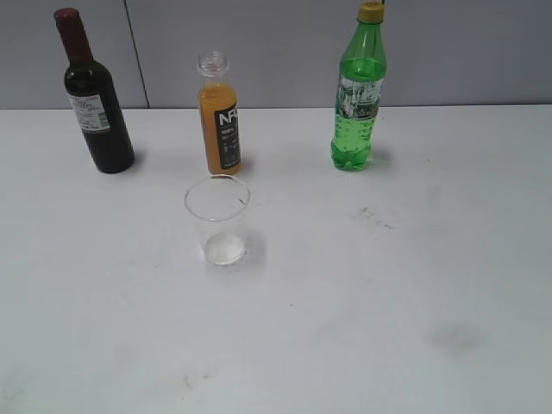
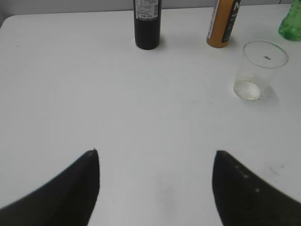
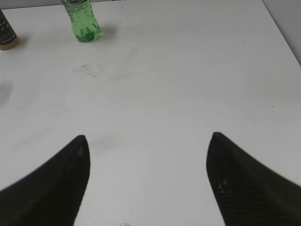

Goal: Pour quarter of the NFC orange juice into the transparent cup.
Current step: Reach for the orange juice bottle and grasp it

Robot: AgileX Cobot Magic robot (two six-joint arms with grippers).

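Observation:
The NFC orange juice bottle (image 1: 219, 116) stands upright and uncapped at the back of the white table; its lower part shows in the left wrist view (image 2: 223, 23) and its base in the right wrist view (image 3: 5, 35). The transparent cup (image 1: 217, 220) stands empty just in front of it, also seen in the left wrist view (image 2: 260, 70). My left gripper (image 2: 155, 160) is open and empty, well short of the cup. My right gripper (image 3: 148, 143) is open and empty over bare table. Neither gripper shows in the exterior view.
A dark wine bottle (image 1: 95, 95) stands at the back left, also in the left wrist view (image 2: 147, 23). A green soda bottle (image 1: 358, 95) stands at the back right, also in the right wrist view (image 3: 82, 21). The table's right edge (image 3: 282, 33) is near.

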